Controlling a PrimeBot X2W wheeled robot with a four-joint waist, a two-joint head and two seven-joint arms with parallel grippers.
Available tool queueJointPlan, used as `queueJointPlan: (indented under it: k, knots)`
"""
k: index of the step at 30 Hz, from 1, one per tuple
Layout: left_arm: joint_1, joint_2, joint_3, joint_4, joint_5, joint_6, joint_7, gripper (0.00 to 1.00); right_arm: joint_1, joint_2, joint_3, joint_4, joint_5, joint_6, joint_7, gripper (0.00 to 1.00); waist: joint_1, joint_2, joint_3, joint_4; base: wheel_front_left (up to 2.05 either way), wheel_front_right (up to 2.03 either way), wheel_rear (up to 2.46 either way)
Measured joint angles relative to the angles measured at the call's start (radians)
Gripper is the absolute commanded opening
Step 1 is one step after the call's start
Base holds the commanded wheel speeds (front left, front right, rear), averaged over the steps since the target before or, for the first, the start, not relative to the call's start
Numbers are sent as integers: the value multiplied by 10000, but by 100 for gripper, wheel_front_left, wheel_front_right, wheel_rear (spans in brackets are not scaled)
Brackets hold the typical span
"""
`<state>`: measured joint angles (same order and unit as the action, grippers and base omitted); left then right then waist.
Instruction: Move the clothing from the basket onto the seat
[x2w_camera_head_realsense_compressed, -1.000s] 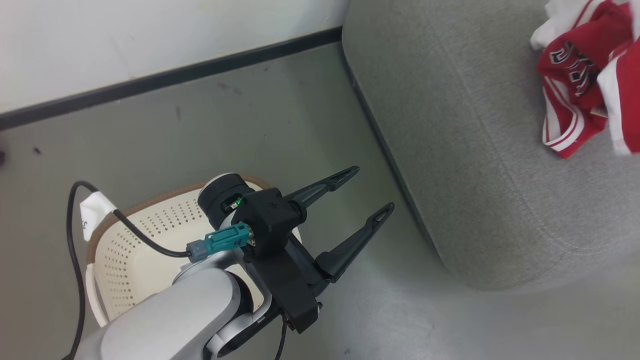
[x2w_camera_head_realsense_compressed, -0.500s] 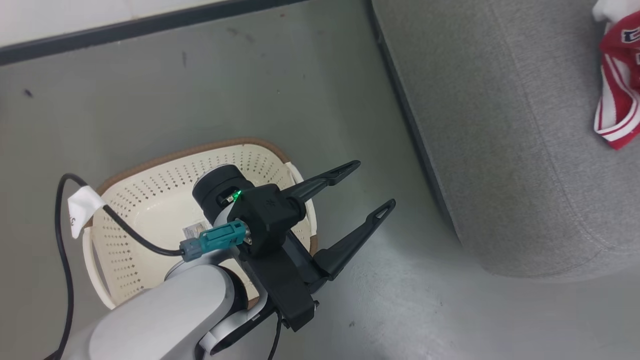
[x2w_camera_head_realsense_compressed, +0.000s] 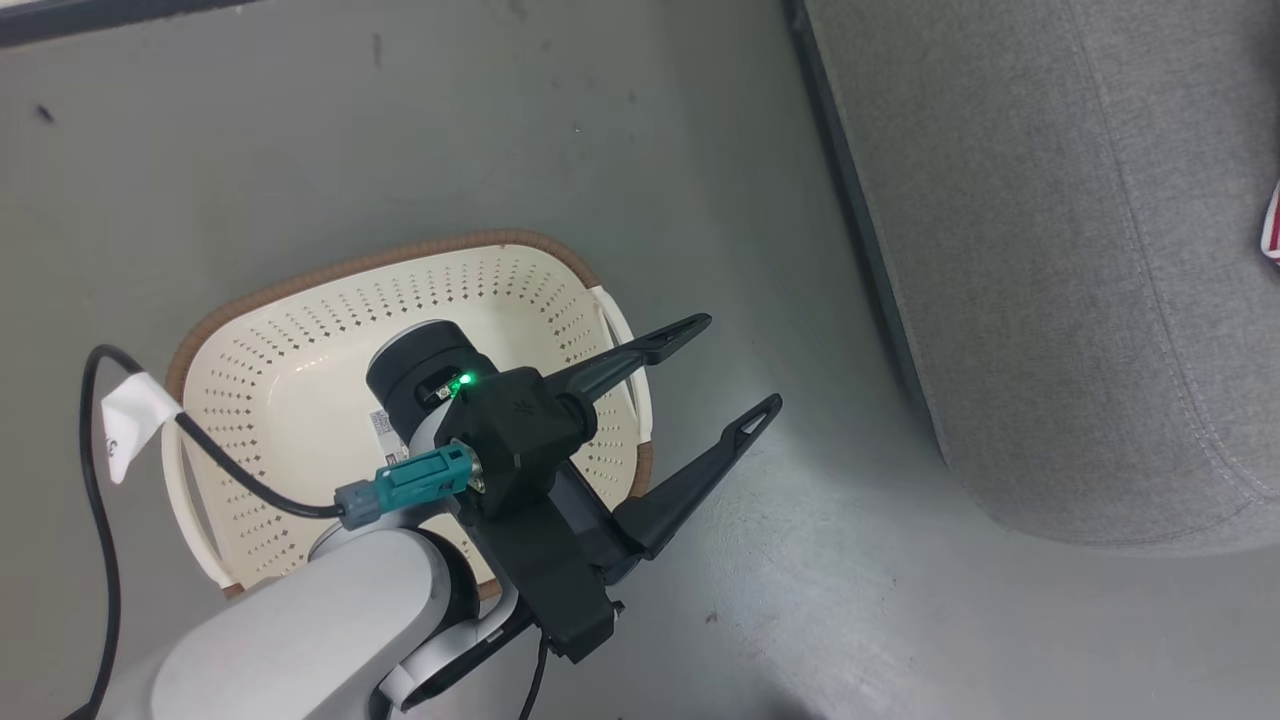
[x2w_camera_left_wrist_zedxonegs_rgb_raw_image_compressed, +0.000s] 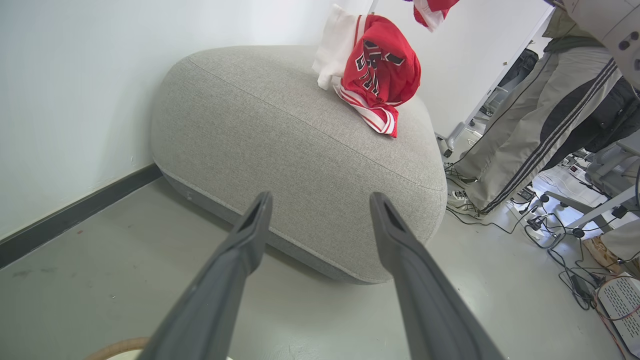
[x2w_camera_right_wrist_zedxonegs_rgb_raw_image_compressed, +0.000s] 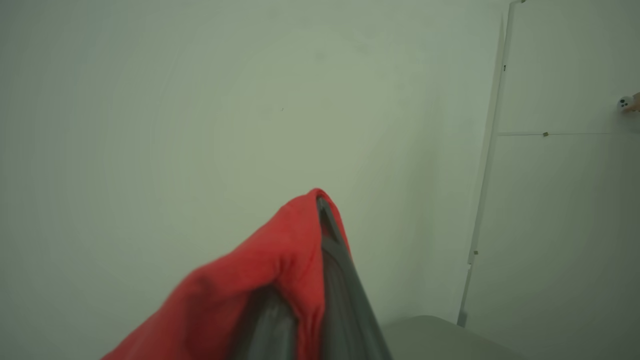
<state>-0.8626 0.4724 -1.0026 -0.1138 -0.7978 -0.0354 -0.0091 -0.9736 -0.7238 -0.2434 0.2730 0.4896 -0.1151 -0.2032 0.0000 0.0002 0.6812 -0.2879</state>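
**Desk:** What does this one show?

**Operator:** My right gripper (x2w_camera_right_wrist_zedxonegs_rgb_raw_image_compressed: 322, 212) is clamped on a fold of soft bright red fabric (x2w_camera_right_wrist_zedxonegs_rgb_raw_image_compressed: 270, 270) and holds it up before a pale wall (x2w_camera_right_wrist_zedxonegs_rgb_raw_image_compressed: 200, 100). My left gripper (x2w_camera_head_realsense_compressed: 740, 362) has its two long dark fingers spread wide with nothing between them. It hangs above the cream-white perforated plastic laundry basket with the brown woven-look rim (x2w_camera_head_realsense_compressed: 400, 262). Where my forearm doesn't cover it, the basket looks empty.

**Desk:** And the rest of the clothing?

**Operator:** A heap of red garments with white trim (x2w_camera_left_wrist_zedxonegs_rgb_raw_image_compressed: 380, 75) lies on the large grey woven-fabric seat with rounded edges (x2w_camera_left_wrist_zedxonegs_rgb_raw_image_compressed: 300, 140), toward its far side. A red-and-white scrap (x2w_camera_left_wrist_zedxonegs_rgb_raw_image_compressed: 432, 7) hangs above the heap. I take that for the piece I'm carrying, though I cannot be sure.

**Desk:** How do you finish it well?

**Operator:** I judge this to be the last carry. I'd bring the right arm over the flat middle of the seat and lower it until the cloth rests there. Only then would I part the fingers, because that rounded edge could let a garment slide off.

**Desk:** The room?

**Operator:** There is a smooth, scuffed grey floor (x2w_camera_head_realsense_compressed: 600, 150) and a black skirting strip (x2w_camera_left_wrist_zedxonegs_rgb_raw_image_compressed: 75, 215) under a white wall (x2w_camera_left_wrist_zedxonegs_rgb_raw_image_compressed: 75, 75). The basket stands near the seat, with bare floor between them. A person in pale trousers with dark side stripes (x2w_camera_left_wrist_zedxonegs_rgb_raw_image_compressed: 525, 130) stands beyond the seat, beside a tangle of cables (x2w_camera_left_wrist_zedxonegs_rgb_raw_image_compressed: 555, 240).
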Motion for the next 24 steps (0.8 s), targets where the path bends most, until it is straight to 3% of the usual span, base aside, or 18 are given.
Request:
queueJointPlan:
  k: [5,11,18,24]
  knots:
    - [-1,25,8,-100,0,2,33,100,71,-267,230,276,-748,-8,186,0,0,0,158,112,0,0,0]
    - [-3,123,56,-136,0,2,33,100,322,0,1250,81,-1766,-81,337,0,0,0,326,237,0,0,0]
    - [-3,167,140,-92,-4,2,21,100,316,665,1810,215,-1812,-81,617,0,0,0,317,197,0,0,0]
    - [-12,98,138,-92,-19,2,15,100,363,777,1877,679,-1749,-81,704,0,0,-1,276,168,0,0,0]
